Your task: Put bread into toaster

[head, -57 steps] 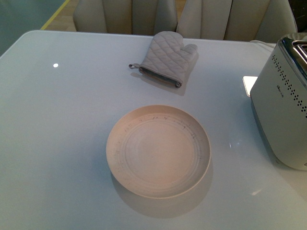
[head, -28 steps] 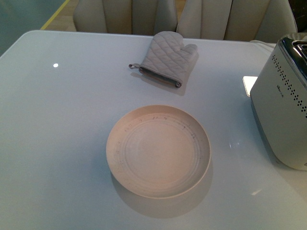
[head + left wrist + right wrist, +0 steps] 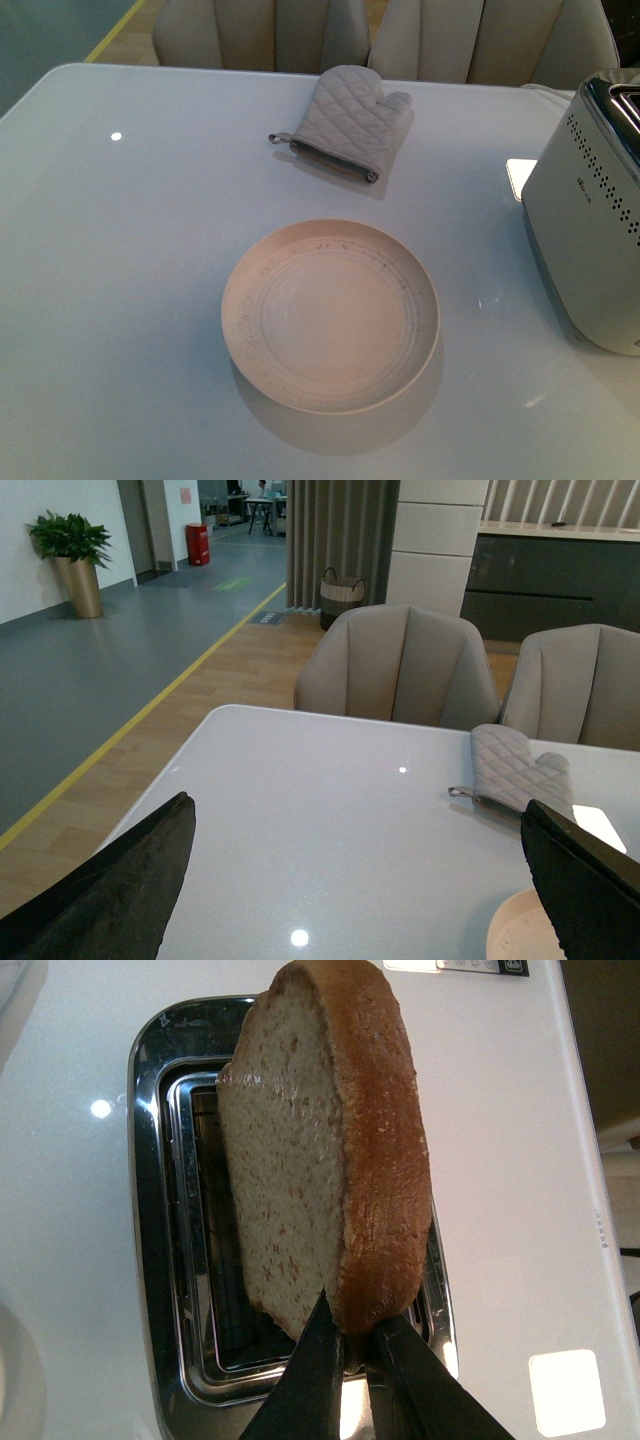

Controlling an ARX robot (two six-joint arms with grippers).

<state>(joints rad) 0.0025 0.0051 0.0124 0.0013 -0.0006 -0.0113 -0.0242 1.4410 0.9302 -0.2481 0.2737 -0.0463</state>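
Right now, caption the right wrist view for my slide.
Right gripper pinches a bread slice upright above the slot of the toaster.

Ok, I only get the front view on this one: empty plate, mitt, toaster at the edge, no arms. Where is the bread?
Observer: The bread is in the right hand, pinched at the crust and lined up lengthwise over the open slot of the toaster.
Operator: And the left arm?
Observer: The left hand is wide open and holds nothing, with the table in front of it.
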